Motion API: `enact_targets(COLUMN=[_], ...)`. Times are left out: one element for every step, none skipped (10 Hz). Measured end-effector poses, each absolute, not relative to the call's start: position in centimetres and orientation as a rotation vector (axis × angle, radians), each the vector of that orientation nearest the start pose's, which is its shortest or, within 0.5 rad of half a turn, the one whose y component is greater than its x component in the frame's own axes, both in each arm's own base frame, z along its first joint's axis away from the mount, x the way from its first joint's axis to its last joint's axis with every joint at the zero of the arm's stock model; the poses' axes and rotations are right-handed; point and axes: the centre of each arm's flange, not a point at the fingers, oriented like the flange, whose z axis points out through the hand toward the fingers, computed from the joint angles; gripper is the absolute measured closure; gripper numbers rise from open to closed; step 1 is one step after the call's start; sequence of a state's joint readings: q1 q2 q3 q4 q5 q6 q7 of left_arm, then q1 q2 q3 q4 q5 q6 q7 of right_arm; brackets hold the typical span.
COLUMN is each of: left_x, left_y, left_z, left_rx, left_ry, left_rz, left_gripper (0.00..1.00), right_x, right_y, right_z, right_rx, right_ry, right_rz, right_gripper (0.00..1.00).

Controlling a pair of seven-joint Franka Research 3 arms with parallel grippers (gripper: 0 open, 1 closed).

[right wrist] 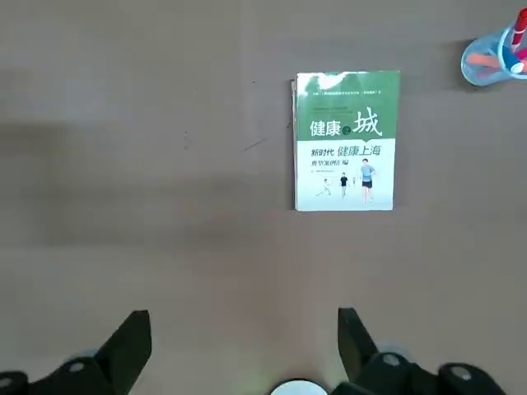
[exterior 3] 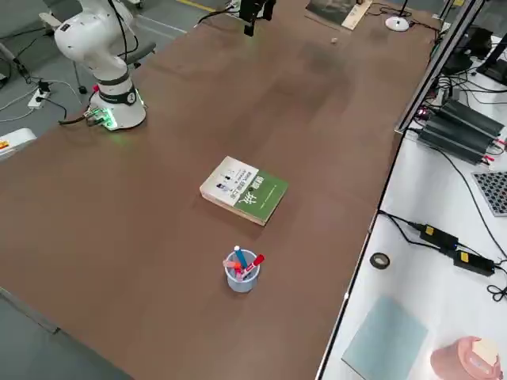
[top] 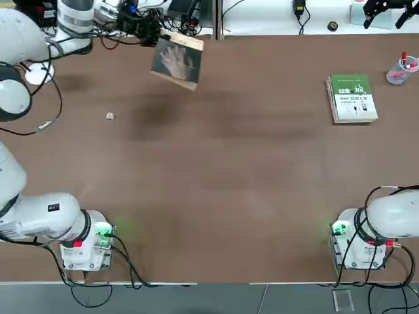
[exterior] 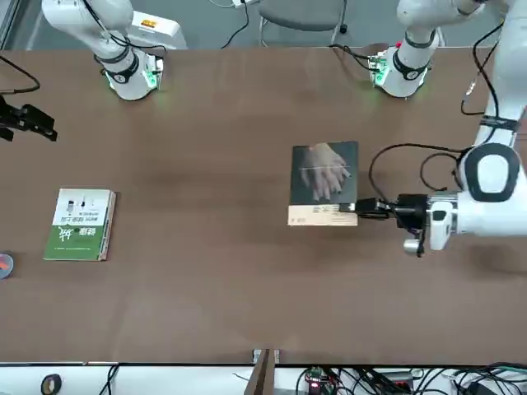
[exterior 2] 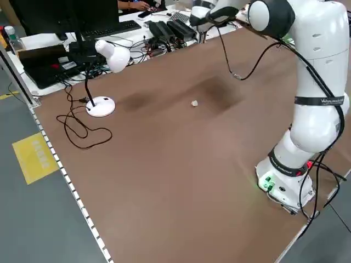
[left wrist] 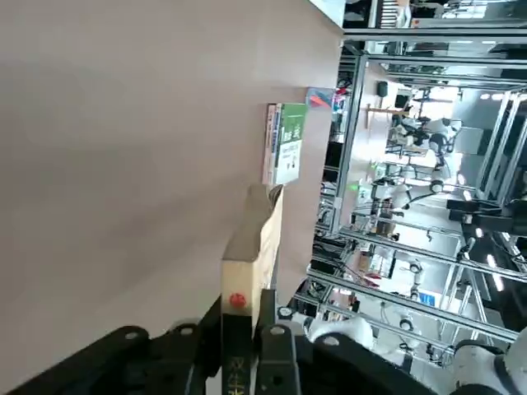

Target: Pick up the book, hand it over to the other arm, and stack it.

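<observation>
Left gripper [exterior: 366, 207] clamped on the book [exterior: 324, 183], held up above the tabletop [exterior: 247, 288] far side; right gripper [right wrist: 243, 346] wide, parked over green-and-white book [right wrist: 346, 140].

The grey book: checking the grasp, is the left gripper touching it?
Touching: in the left wrist view the left gripper is shut on the grey book's edge.

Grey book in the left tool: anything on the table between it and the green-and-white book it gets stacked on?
Nothing visible. The grey book is held off the table by the shut left tool. The bare table runs between it and the green-and-white book. The pen cup sits beyond that book; the small pebble-like bit lies on the other side. The right tool is open, empty.
</observation>
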State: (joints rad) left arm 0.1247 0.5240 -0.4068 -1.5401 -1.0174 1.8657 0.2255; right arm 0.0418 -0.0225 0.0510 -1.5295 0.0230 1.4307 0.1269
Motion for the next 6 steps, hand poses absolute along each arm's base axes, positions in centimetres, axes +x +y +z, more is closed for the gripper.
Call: enact_targets(left_x=[65.5, 65.3, 65.0, 64.6, 64.3, 64.0], left_y=[-22.6, -24.3, -25.9, -27.6, -29.0, -30.4], left_z=[40.4, 40.6, 40.8, 41.0, 40.9, 40.8], left_rx=[1.997, 1.993, 1.987, 1.982, 1.979, 1.974], left_ry=[-0.056, -0.063, -0.067, -0.069, -0.068, -0.060], left_rz=[-0.203, -0.192, -0.182, -0.172, -0.163, -0.155], left_gripper=[0.98, 0.98, 0.98, 0.98, 0.98, 0.98], right_x=[53.0, 53.0, 53.0, 53.0, 53.0, 53.0], right_y=[5.3, 5.3, 5.4, 5.5, 5.5, 5.5], right_z=[64.4, 64.4, 64.4, 64.4, 64.4, 64.4], right_rx=[-3.125, -3.126, -3.126, -3.126, -3.126, -3.126], right_ry=[0.049, 0.047, 0.045, 0.043, 0.043, 0.042], right_rz=[0.123, 0.124, 0.127, 0.128, 0.128, 0.129], right_gripper=[0.00, 0.00, 0.00, 0.00, 0.00, 0.00])
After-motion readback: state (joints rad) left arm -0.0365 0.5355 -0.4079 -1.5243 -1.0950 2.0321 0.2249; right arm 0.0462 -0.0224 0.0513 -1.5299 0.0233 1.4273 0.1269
